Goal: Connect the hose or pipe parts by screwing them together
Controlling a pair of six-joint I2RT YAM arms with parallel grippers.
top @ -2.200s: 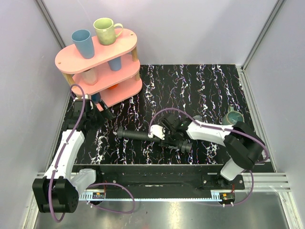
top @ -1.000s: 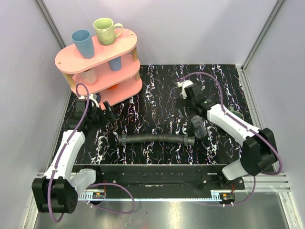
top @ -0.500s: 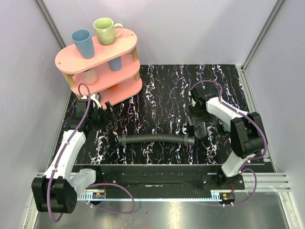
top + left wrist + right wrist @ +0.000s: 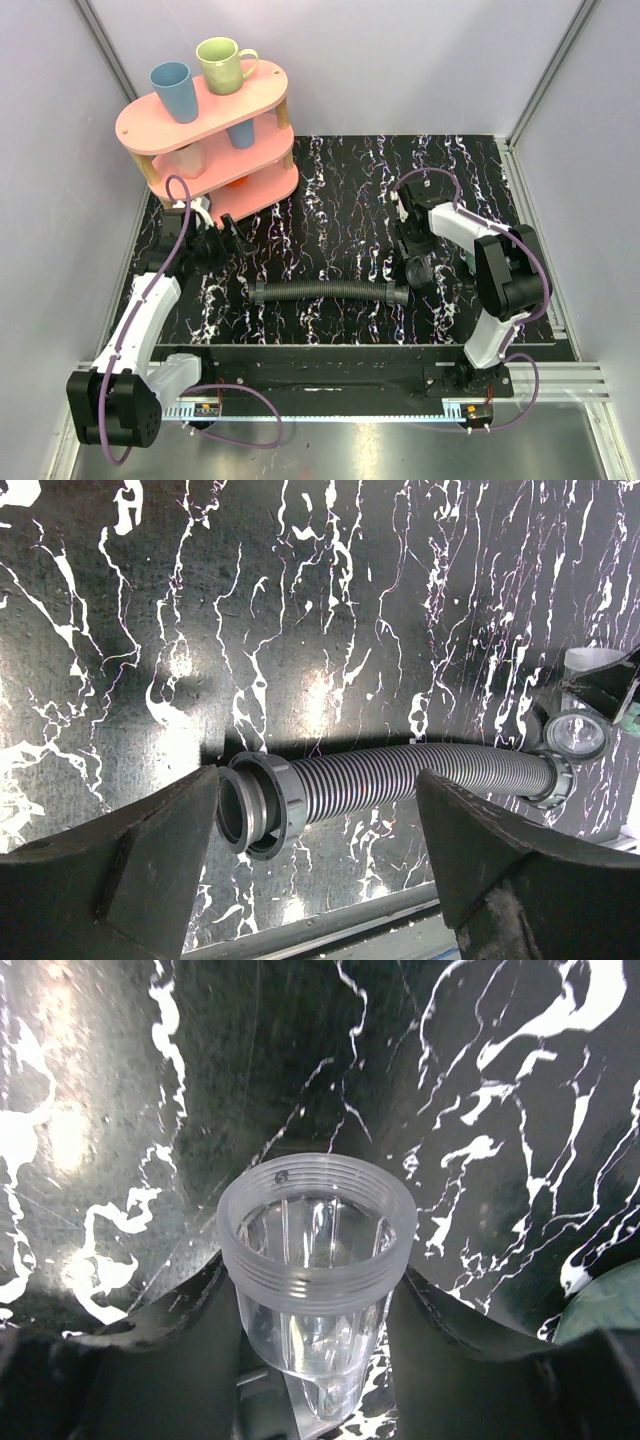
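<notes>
Left of the right tool [image 4: 315, 1310], clamped on the fitting [image 4: 316, 1225], the hose [image 4: 320, 291] stretches lengthwise toward the wide-spread left tool [image 4: 318, 790].

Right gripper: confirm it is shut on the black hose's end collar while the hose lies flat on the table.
One thing is wrong. The right gripper is shut on the translucent threaded fitting, not the hose's end collar, as the right wrist view shows. The black ribbed hose does lie flat on the table.
</notes>
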